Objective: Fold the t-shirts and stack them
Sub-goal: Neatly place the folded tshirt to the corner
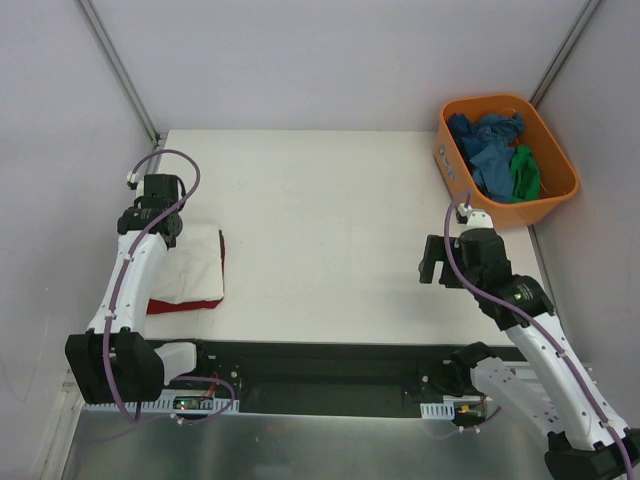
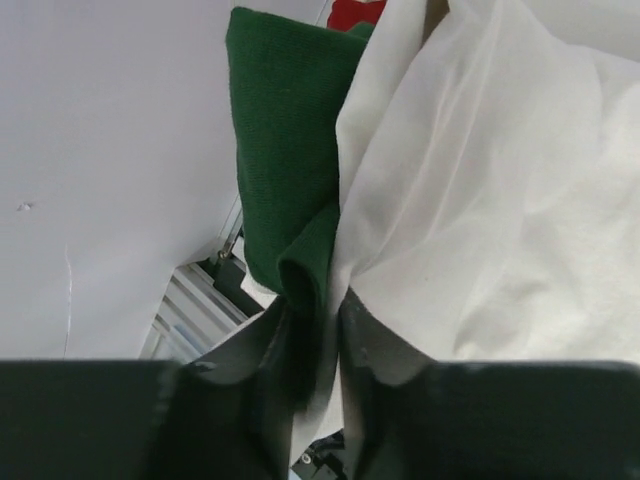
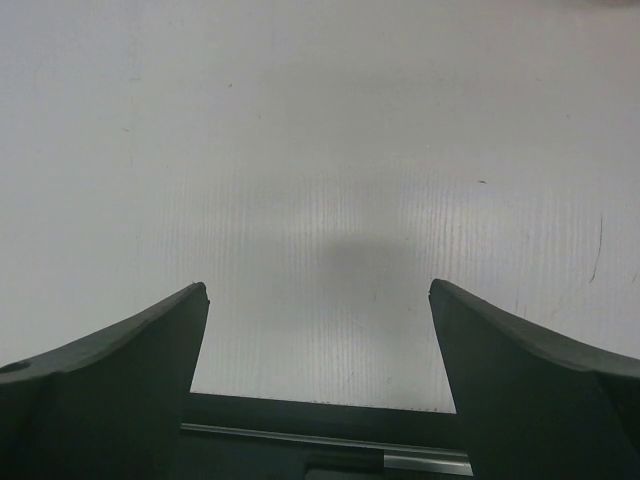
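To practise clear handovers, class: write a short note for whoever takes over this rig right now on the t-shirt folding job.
Left gripper: jaws pinched on a fold of the white t-shirt and the dark green t-shirt under it.
Right gripper: open, empty, above the table.
Done: the white t-shirt and the dark green t-shirt lie folded on the dark red t-shirt near the table's left edge.
Left to do: release; then fold and stack the blue t-shirts and green t-shirt crumpled in the orange tub, far right.

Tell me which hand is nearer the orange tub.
Right. The right hand hovers just short of the orange tub; the left hand is across the table, on the white t-shirt.
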You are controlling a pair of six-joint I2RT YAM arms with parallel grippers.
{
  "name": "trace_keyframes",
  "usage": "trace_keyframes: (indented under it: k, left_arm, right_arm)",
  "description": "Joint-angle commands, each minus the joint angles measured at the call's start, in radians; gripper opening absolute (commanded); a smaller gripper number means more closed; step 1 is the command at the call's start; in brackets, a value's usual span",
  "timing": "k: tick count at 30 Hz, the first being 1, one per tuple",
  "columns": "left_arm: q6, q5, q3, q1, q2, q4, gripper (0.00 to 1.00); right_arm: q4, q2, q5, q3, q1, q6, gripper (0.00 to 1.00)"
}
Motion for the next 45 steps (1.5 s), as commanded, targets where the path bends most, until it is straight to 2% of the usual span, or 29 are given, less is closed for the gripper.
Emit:
trace_keyframes:
  k: [1, 2, 3, 4, 9, 13, 14, 17, 18, 19, 20, 23, 25, 29, 32, 33, 39, 42, 43, 45]
  left_arm:
    - [0.080, 0.022, -0.030, 0.018, 0.013, 0.119, 0.46]
    - [0.071, 0.003, -0.027, 0.020, 0.030, 0.117, 0.63]
    - [0.055, -0.038, -0.022, 0.020, 0.044, 0.111, 0.86]
    - [0.040, -0.044, 0.001, 0.022, 0.068, 0.102, 0.99]
    - [-0.112, -0.012, 0.136, 0.022, 0.070, -0.054, 0.99]
    - [-0.208, 0.332, 0.206, 0.022, -0.020, -0.047, 1.00]
    - [-0.253, 0.468, 0.200, 0.022, -0.036, -0.029, 0.99]
    - [-0.270, 0.720, 0.112, 0.005, -0.109, 0.117, 0.99]
    - [-0.276, 0.747, 0.067, -0.010, -0.140, 0.183, 0.99]
    - [-0.288, 0.747, -0.035, -0.052, -0.207, 0.244, 0.99]
    - [-0.308, 0.738, -0.088, -0.082, -0.241, 0.369, 0.99]
    - [-0.330, 0.692, -0.272, -0.175, -0.352, 0.558, 0.99]
    - [-0.318, 0.628, -0.364, -0.219, -0.393, 0.616, 0.99]
    - [-0.265, 0.559, -0.458, -0.225, -0.421, 0.672, 0.99]
    - [-0.247, 0.536, -0.557, -0.225, -0.453, 0.769, 0.99]
    - [-0.241, 0.532, -0.603, -0.225, -0.473, 0.833, 0.99]
    - [-0.169, 0.396, -0.734, -0.225, -0.553, 0.945, 0.99]
    - [-0.126, 0.344, -0.819, -0.225, -0.576, 1.077, 0.99]
    - [-0.065, 0.333, -0.846, -0.225, -0.573, 1.191, 0.99]
    - [0.018, 0.351, -0.913, -0.225, -0.561, 1.287, 0.99]
  right_arm:
    - [0.010, 0.000, -0.012, 0.008, -0.008, 0.004, 0.97]
    - [0.013, 0.003, -0.011, 0.008, -0.009, 0.006, 0.97]
    - [0.013, 0.005, -0.009, 0.007, -0.009, 0.007, 0.97]
    - [0.011, 0.006, -0.009, 0.008, -0.009, 0.007, 0.97]
    - [0.002, 0.006, 0.018, 0.011, -0.011, 0.012, 0.97]
    - [0.008, 0.008, 0.034, 0.010, -0.014, 0.012, 0.97]
    - [0.008, 0.009, 0.038, 0.010, -0.016, 0.011, 0.97]
    - [0.010, 0.006, 0.086, 0.002, -0.017, 0.029, 0.97]
    - [0.014, 0.006, 0.106, -0.007, -0.019, 0.040, 0.97]
    - [0.019, 0.009, 0.155, -0.015, -0.019, 0.065, 0.97]
    - [0.031, 0.018, 0.179, -0.022, -0.019, 0.076, 0.97]
    - [0.071, 0.054, 0.229, -0.064, -0.026, 0.116, 0.97]
    - [0.105, 0.074, 0.264, -0.100, -0.031, 0.139, 0.97]
    - [0.172, 0.126, 0.371, -0.169, -0.052, 0.231, 0.97]
    - [0.269, 0.124, 0.407, -0.240, -0.060, 0.239, 0.97]
    - [0.289, 0.121, 0.404, -0.257, -0.062, 0.233, 0.97]
    - [0.398, 0.091, 0.380, -0.315, -0.060, 0.138, 0.97]
    - [0.413, 0.072, 0.416, -0.332, -0.060, 0.112, 0.97]
    - [0.424, 0.057, 0.425, -0.338, -0.060, 0.106, 0.97]
    - [0.438, 0.034, 0.437, -0.367, -0.059, 0.100, 0.97]
